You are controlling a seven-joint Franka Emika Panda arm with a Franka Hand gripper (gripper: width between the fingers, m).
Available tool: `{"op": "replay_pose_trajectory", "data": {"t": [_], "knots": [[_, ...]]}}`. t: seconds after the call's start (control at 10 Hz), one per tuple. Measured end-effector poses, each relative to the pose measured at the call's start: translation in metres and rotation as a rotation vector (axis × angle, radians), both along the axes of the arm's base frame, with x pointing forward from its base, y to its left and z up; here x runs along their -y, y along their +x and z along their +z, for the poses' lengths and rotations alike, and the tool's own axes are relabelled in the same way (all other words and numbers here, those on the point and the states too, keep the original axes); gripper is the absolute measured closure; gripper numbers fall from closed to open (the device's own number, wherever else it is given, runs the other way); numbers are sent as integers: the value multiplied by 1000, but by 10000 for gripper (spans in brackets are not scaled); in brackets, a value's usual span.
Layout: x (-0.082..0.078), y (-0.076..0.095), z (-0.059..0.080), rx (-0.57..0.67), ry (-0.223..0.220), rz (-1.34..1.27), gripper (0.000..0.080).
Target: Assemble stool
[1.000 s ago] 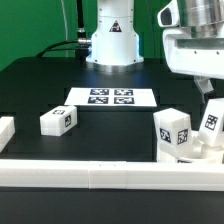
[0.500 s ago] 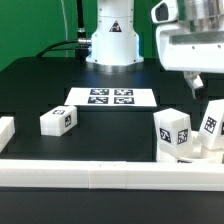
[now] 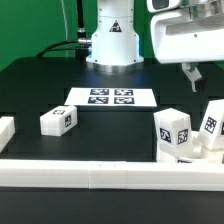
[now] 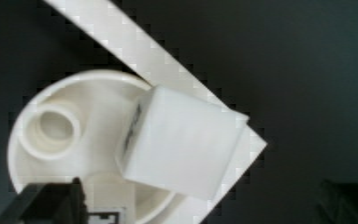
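Claw (image 3: 202,76) spread wide, empty, hanging above seat (image 4: 60,125) | leg (image 4: 194,150) stands on seat unaided, likely socketed | loose leg (image 3: 59,120) on bench (image 3: 30,85), probably next pickup

Our exterior cam sits low, just outside the near rail (image 3: 100,172). It looks across the tabletop (image 3: 40,95) toward the arm's base (image 3: 110,40) from mid-range. Our wrist cam points straight down, super close, onto the seat (image 4: 60,120) and a leg (image 4: 194,145) overlapping it. We get the overlap at the exterior view's right, where those stool bits sit.
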State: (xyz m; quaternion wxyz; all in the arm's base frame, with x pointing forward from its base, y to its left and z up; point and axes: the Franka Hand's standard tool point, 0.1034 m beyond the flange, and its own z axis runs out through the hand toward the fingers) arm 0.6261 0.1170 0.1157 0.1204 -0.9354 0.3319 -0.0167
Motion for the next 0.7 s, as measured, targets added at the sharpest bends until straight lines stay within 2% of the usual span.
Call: {"op": "replay_pose_trajectory", "data": {"t": [0.1, 0.3, 0.7], "knots": [[-4, -3, -1, 15, -42, 152, 150], [-4, 0, 2, 61, -85, 391, 150], [-3, 0, 1, 121, -116, 706, 150]]}}
